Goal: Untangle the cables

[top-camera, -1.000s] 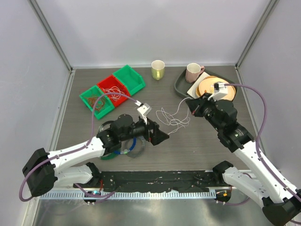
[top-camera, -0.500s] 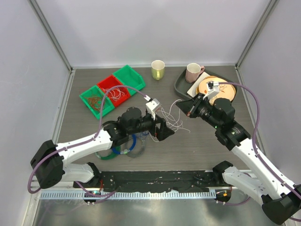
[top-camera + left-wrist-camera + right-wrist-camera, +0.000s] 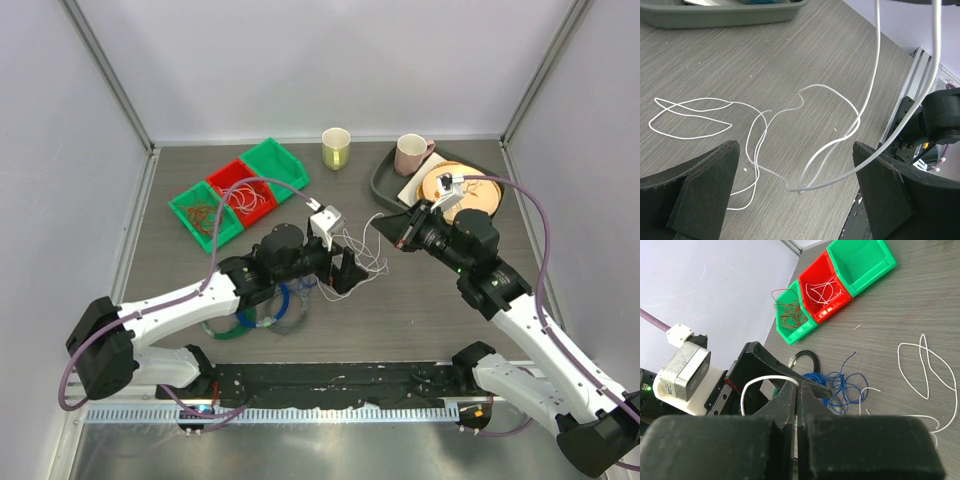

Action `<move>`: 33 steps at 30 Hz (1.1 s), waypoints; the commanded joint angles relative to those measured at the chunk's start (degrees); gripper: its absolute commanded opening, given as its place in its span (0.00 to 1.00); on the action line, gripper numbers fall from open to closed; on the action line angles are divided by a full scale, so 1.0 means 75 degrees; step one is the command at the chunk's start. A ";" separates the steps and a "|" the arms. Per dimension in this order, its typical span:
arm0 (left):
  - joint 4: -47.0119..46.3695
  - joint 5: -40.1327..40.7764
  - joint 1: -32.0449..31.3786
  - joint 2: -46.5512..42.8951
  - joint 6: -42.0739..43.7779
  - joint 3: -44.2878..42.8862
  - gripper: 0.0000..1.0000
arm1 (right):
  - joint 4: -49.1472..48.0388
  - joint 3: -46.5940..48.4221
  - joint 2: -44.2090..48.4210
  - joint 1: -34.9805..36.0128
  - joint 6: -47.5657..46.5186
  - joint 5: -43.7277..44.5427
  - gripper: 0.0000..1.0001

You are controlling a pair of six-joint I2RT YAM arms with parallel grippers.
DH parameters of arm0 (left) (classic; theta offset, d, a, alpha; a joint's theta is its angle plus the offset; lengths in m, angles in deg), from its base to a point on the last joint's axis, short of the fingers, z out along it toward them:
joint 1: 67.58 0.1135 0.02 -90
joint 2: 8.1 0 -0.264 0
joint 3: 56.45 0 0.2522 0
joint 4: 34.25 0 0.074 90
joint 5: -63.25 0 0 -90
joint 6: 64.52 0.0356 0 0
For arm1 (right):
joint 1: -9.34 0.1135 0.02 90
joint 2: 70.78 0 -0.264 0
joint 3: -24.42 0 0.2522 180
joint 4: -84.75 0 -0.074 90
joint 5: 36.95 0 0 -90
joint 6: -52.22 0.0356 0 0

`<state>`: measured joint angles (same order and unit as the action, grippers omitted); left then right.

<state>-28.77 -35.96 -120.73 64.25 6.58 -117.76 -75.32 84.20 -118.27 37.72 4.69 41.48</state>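
A tangle of thin white cables (image 3: 362,250) lies mid-table, part of it lifted. My right gripper (image 3: 406,228) is shut on one white strand (image 3: 764,381), which arcs out of its closed tips (image 3: 799,387). My left gripper (image 3: 346,272) hangs wide open just over the tangle. In its wrist view a raised white loop (image 3: 830,155) runs between the two fingers (image 3: 705,195) without touching either. Thin blue cable (image 3: 842,385) lies scribbled beside the left arm. More white wire sits in the red bin (image 3: 824,292) and brownish wire in the green bin (image 3: 791,315).
An empty green bin (image 3: 275,167) stands next to the red one. Thick black, blue and green coils (image 3: 262,310) lie under the left arm. A yellow mug (image 3: 336,148) stands at the back, and a grey tray (image 3: 381,182) holds a pink mug and plates at the back right.
My left gripper has shifted slightly at the white tangle. My right gripper shifted slightly left, drawing the white strand with it. Both have barely moved in the last half second.
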 commanded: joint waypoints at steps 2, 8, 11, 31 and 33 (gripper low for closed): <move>-0.0350 -0.0470 -0.0016 0.0254 0.0211 -0.0468 1.00 | -0.0542 -0.0030 0.0097 0.0001 0.0137 -0.0261 0.01; -0.0456 -0.0881 -0.0214 0.0863 0.0094 -0.0644 1.00 | -0.0542 -0.0031 0.0073 0.0001 0.0113 -0.0168 0.01; -0.0467 -0.0776 -0.0250 0.0946 -0.0023 -0.0551 0.81 | -0.0495 -0.0007 0.0097 0.0001 0.0055 -0.0040 0.01; -0.0657 0.2528 -0.0273 -0.3635 -0.1195 0.1114 0.00 | -0.0282 -0.0662 0.0226 0.0001 -0.2277 0.0735 0.60; -0.0445 0.2599 -0.0273 -0.3880 -0.1056 0.0904 0.00 | -0.0506 -0.1049 0.0086 0.0001 -0.2219 0.0547 0.63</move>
<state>-34.62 -21.30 -122.67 38.62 -0.89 -107.79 -75.25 80.11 -116.54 37.72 -8.22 47.03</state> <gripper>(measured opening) 0.036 0.609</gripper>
